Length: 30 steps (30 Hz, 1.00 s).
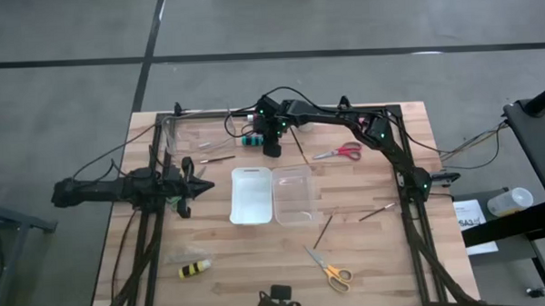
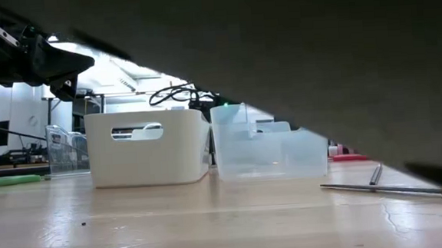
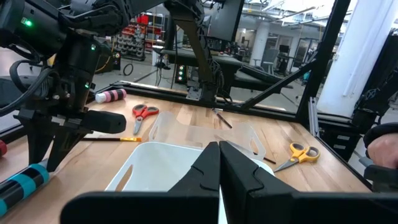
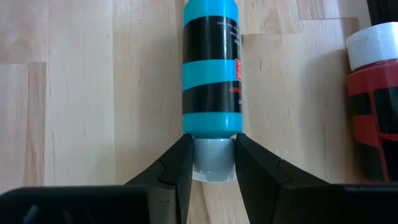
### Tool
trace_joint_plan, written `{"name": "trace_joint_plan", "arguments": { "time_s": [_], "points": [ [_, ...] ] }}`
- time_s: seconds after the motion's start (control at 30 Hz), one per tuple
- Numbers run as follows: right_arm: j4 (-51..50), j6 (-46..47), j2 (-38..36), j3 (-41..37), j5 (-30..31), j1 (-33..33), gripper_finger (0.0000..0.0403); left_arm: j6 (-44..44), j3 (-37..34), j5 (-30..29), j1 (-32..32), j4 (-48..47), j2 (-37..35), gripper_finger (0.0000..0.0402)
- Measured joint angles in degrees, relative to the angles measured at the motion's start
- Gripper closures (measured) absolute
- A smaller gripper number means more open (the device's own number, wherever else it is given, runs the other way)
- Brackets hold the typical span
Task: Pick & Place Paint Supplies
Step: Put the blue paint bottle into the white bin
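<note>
Between the right pincer's (image 4: pixel 210 165) 2 clamped fingers, the teal paint bottle's (image 4: pixel 211 68) grey cap.

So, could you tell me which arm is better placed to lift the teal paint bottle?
The right. Its gripper is down at the teal paint bottle, fingers either side of the cap. The left gripper waits beside the white bin, fingers closed, away from the bottle.
</note>
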Motion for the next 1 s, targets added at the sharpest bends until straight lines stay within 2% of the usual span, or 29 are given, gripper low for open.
{"name": "trace_joint_plan", "arguments": {
  "time_s": [1.0],
  "points": [
    [-1.0, 0.4, -0.5, 0.6, 1.3, 0.1, 0.0305, 0.0, 0.0, 0.0, 0.0, 0.0, 0.0, 0.0400]
  ]
}}
